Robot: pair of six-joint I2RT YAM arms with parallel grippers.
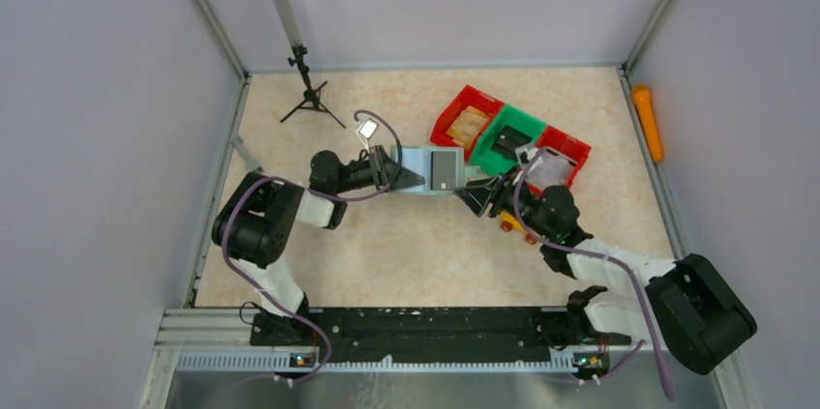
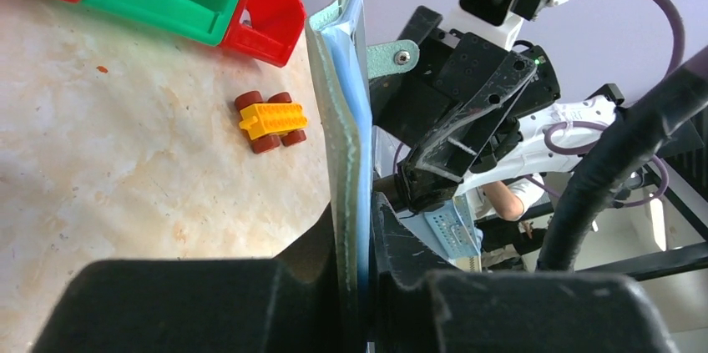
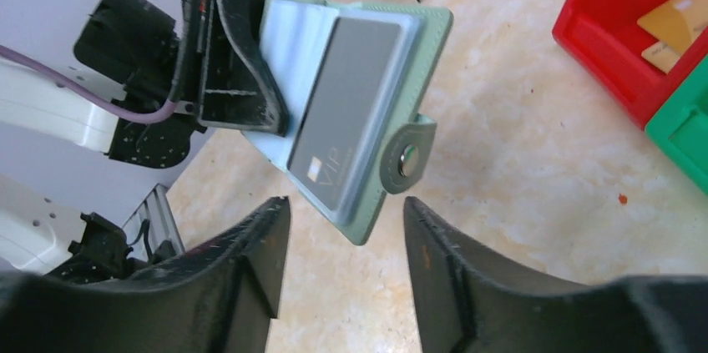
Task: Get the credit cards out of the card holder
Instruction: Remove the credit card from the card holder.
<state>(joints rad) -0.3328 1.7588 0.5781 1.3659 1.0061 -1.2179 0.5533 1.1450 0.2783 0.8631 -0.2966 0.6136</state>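
The card holder (image 1: 432, 170) is held lifted over the middle of the table (image 1: 406, 254), clamped along one edge by the left gripper (image 1: 398, 170), whose fingers (image 2: 309, 253) are pressed against both of its faces in the left wrist view. The holder is opened out, with its paler inside turned towards the right wrist camera, and a grey credit card (image 3: 346, 103) marked VIP is seen tucked in its pocket, the round snap tab (image 3: 407, 157) lying just beside the card's lower corner. The right gripper (image 3: 342, 240) is positioned just before the holder's free corner with its jaws apart and nothing between them; whether the holder is touched cannot be told. A red bin (image 1: 467, 117), a green bin (image 1: 512, 138) and a second red bin (image 1: 563, 150) are ranged side by side behind the holder, and a tan card (image 3: 672, 27) is seen inside the first red bin. A yellow toy car (image 2: 271, 121) is set on the table near the bins
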